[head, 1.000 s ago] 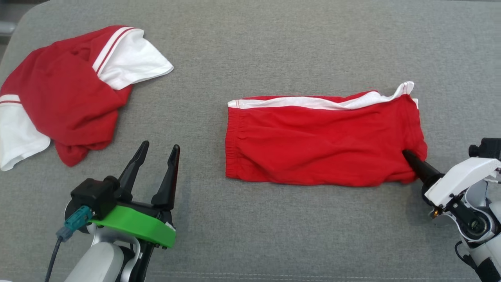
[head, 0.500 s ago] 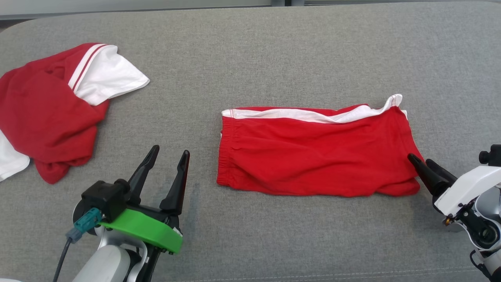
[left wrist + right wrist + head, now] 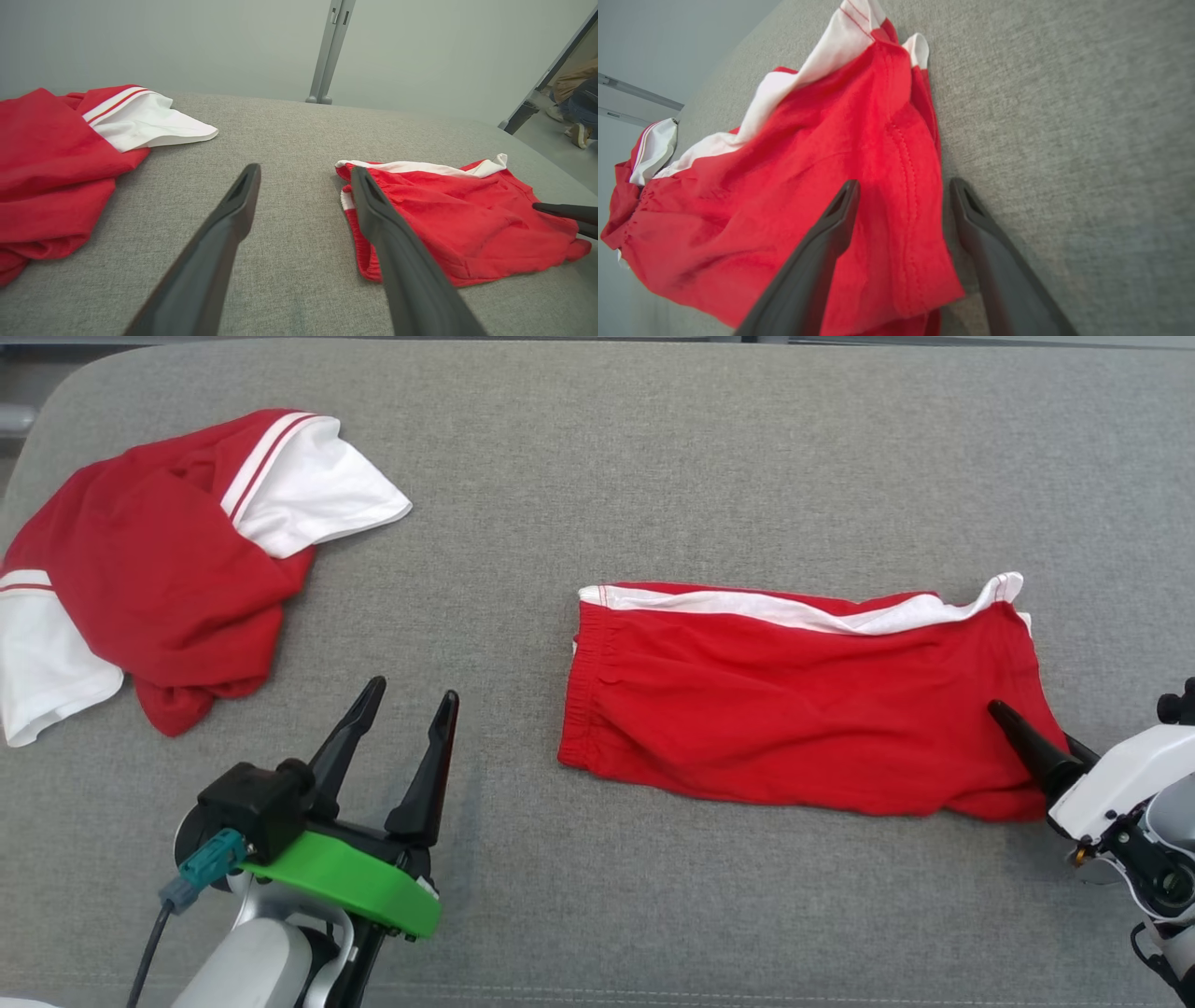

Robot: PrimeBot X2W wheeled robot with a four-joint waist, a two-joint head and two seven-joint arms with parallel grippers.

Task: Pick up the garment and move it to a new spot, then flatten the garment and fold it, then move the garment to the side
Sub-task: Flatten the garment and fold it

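The garment (image 3: 794,709) is a pair of red shorts with a white side stripe, lying folded flat on the grey padded surface (image 3: 597,476) right of centre. My right gripper (image 3: 1032,726) stands open at its right end. In the right wrist view the garment (image 3: 808,186) has its hem lying loose under the gap of the right gripper (image 3: 903,185), one finger over the cloth and the other over bare grey. My left gripper (image 3: 413,690) is open and holds nothing, a short way left of the shorts. The left wrist view shows the left gripper (image 3: 304,171) beside the garment (image 3: 458,219).
A crumpled red and white shirt (image 3: 159,560) lies at the far left of the surface, also in the left wrist view as the shirt (image 3: 51,154). A metal post (image 3: 327,51) stands behind the surface. A person's legs (image 3: 577,88) show at the far right.
My right gripper was shut on the garment's right edge and has opened, letting the cloth go. The head camera has shifted. The left arm has kept its place.
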